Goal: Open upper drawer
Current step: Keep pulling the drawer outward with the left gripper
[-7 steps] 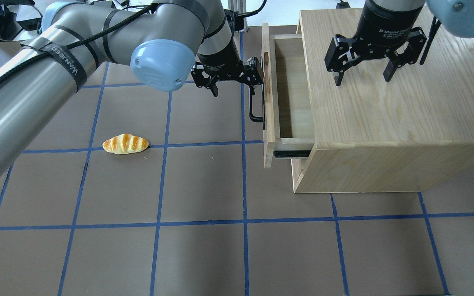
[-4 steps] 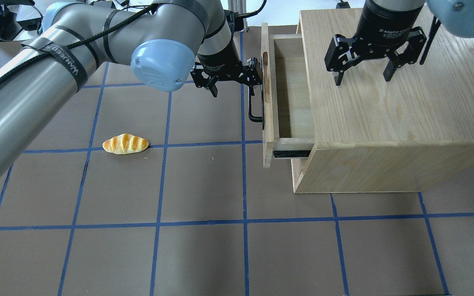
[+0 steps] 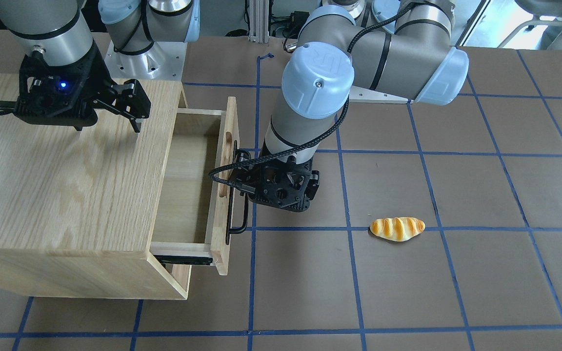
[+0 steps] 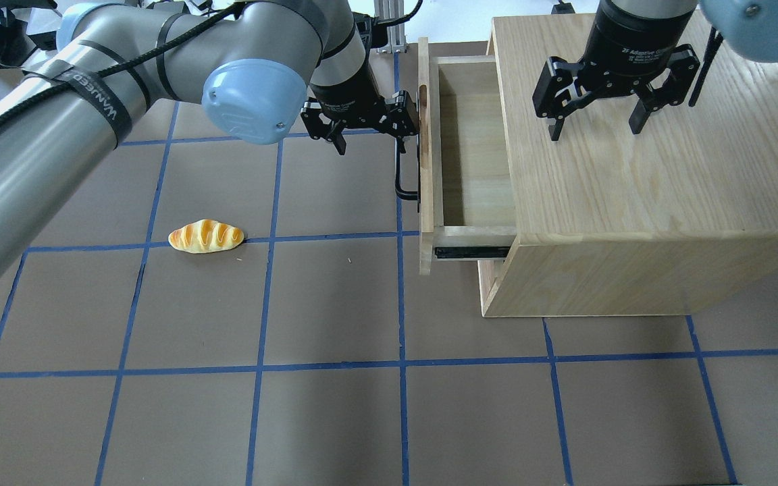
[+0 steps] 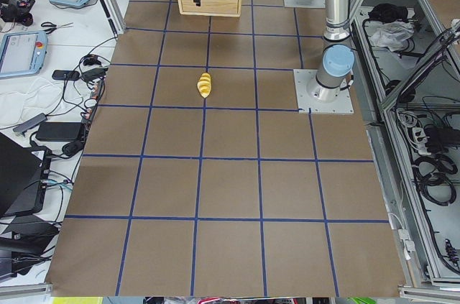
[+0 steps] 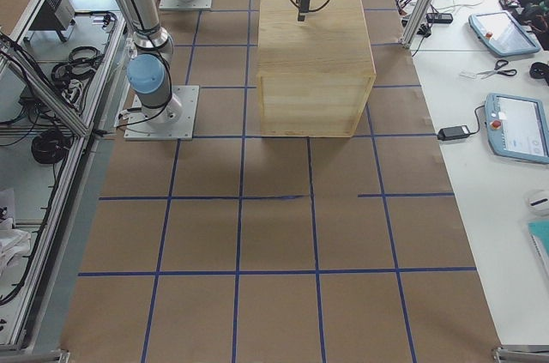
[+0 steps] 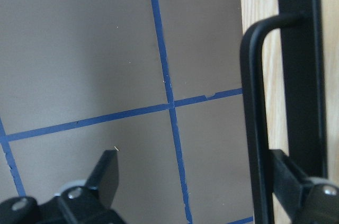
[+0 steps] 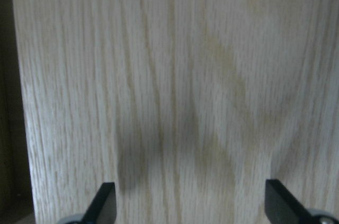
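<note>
Left claw (image 4: 370, 138): wide and clamped on nothing. In the wrist view one finger (image 7: 290, 181) sits between the handle (image 4: 399, 181) and the drawer front, and the other hangs over the table (image 4: 335, 304). It reads as a hook rather than a pinch, so that the pull drags the bar along.
Handle: a long black bar on the front panel, which gives the finger something to catch.
Upper drawer (image 4: 473, 155): upper centre of the overhead view, drawn partly out of the cabinet (image 4: 632, 189) toward frame left. Its inside is bare and a slide rail (image 4: 470, 252) shows at its near side. It looks well open, though more travel may remain.
Right claw (image 4: 595, 128): wide and holding nothing, fingers pointing down over the cabinet top at upper right. It is probably there to steady the cabinet against the pull. Whether it touches the top cannot be told.
Bread roll (image 4: 206, 236): on the table at left centre, well apart from the drawer.
Writing: a strap (image 4: 102, 101) on the left arm reads "WANJEED". The right wrist shows "2F Adaptive"; the rest is unclear.
</note>
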